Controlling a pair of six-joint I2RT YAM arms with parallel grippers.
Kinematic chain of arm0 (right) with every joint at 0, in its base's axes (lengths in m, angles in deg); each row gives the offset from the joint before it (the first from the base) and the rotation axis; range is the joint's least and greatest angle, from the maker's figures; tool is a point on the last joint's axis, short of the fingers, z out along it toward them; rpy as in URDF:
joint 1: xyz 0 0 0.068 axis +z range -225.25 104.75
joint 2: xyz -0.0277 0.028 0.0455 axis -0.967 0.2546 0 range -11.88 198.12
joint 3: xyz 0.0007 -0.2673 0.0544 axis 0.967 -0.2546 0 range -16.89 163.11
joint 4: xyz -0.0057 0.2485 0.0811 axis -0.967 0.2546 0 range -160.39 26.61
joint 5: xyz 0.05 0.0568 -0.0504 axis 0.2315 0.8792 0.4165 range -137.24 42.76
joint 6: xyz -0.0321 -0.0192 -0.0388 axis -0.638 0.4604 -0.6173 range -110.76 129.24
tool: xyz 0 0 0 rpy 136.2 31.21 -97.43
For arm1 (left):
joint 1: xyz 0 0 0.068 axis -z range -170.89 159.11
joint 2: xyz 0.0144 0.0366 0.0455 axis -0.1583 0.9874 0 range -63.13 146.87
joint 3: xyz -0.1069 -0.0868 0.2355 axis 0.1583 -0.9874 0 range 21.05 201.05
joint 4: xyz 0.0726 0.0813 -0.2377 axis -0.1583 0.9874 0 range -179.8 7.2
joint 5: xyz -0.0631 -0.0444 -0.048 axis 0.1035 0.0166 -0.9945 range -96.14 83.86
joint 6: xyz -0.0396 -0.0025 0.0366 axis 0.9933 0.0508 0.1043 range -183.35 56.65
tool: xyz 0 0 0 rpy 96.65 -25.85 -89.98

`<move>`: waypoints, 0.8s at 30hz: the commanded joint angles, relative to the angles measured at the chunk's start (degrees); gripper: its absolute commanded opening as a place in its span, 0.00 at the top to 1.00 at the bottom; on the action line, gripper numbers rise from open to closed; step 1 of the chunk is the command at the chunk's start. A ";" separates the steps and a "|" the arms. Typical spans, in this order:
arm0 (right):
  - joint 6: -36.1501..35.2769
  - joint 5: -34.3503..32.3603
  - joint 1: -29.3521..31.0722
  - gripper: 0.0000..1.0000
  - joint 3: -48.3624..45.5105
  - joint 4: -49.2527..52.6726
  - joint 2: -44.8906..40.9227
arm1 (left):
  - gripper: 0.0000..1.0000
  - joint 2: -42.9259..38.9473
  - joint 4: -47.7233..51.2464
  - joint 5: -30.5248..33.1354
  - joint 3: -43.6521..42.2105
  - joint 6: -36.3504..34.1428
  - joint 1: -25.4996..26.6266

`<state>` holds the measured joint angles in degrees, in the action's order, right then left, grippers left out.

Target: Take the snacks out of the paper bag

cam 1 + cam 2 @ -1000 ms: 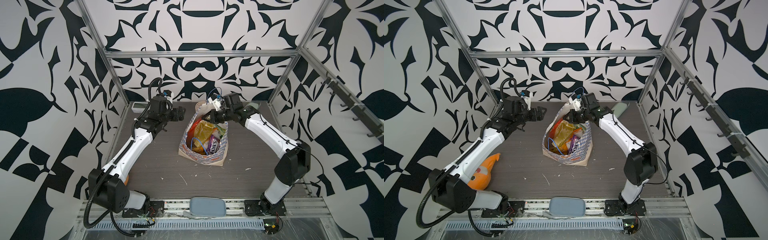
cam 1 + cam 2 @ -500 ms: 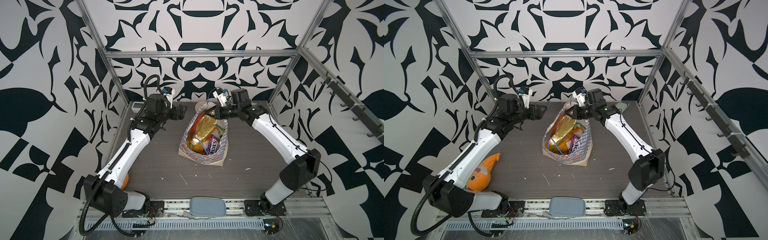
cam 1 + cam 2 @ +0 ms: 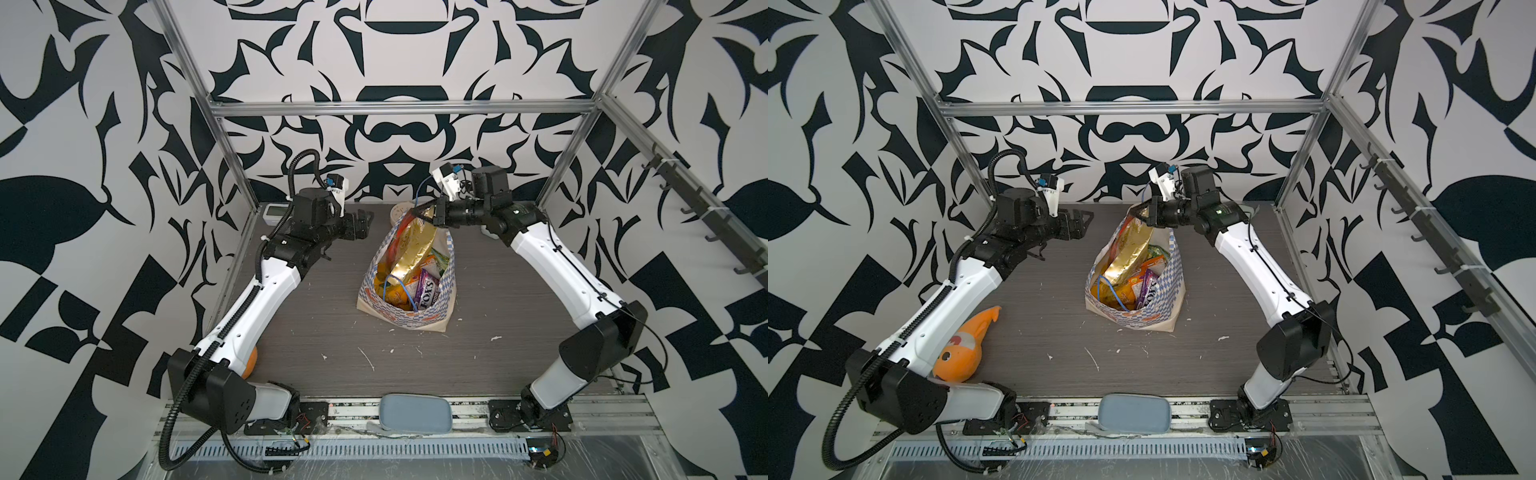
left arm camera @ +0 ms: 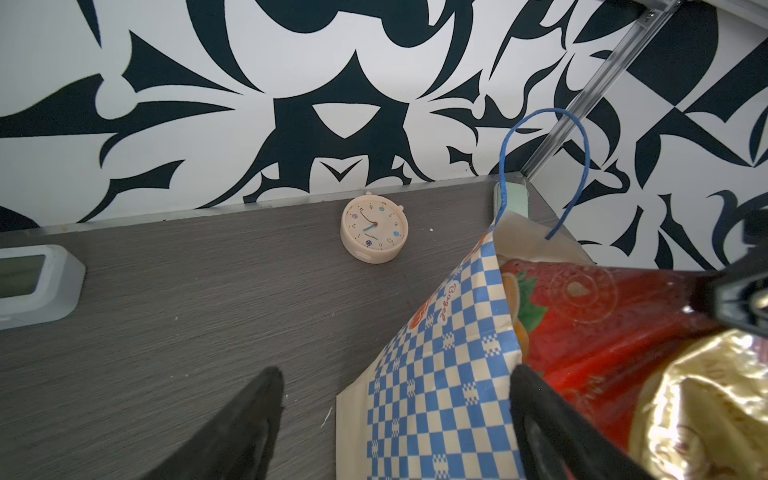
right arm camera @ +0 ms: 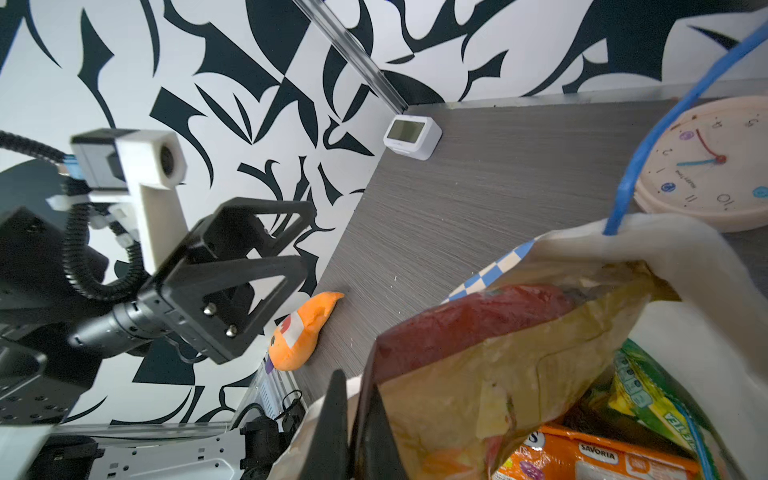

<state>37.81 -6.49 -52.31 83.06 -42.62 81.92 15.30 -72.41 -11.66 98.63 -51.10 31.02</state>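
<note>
Both top views show the paper bag [image 3: 441,299] standing mid-table with its mouth gaping. The right gripper [image 3: 433,214] is clamped on the top corner of a gold-and-red packet [image 3: 411,249], which stands up out of the bag. The left gripper [image 3: 362,221] hangs just beside the bag's upper edge, fingers spread wide and holding nothing.

The top views alone read the purple FOX'S packet [image 3: 428,291] lower inside. Only the right wrist view reads an orange SAVORIA packet [image 5: 594,459] and a green-yellow packet [image 5: 648,399] under the held one.

The orange plush fish [image 3: 961,349] shows whole in a top view and in the right wrist view, near the left arm's base. The left wrist view shows a round clock [image 4: 375,235] whole and part of a mint green case [image 4: 512,199], by the back wall behind the bag.
</note>
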 commanded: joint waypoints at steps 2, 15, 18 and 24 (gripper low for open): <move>-0.43 3.84 -0.66 1.00 8.94 -7.07 -2.96 | 0.12 -0.86 -0.96 1.56 -0.92 -0.04 -0.12; -0.13 2.60 -2.11 1.00 16.25 -4.90 -3.92 | 0.12 -1.80 -1.61 2.63 -2.01 0.23 -0.14; -0.98 2.58 -2.10 1.00 17.19 -4.40 -4.24 | 0.11 -1.23 -2.19 2.44 -2.09 0.41 -0.12; -1.72 0.89 -2.20 1.00 14.47 -3.32 -4.06 | 0.11 -0.13 -2.36 1.85 -1.56 0.84 -0.17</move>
<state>37.31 -5.50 -54.43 96.50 -42.01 81.11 14.93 -73.35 -9.59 97.36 -50.90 31.02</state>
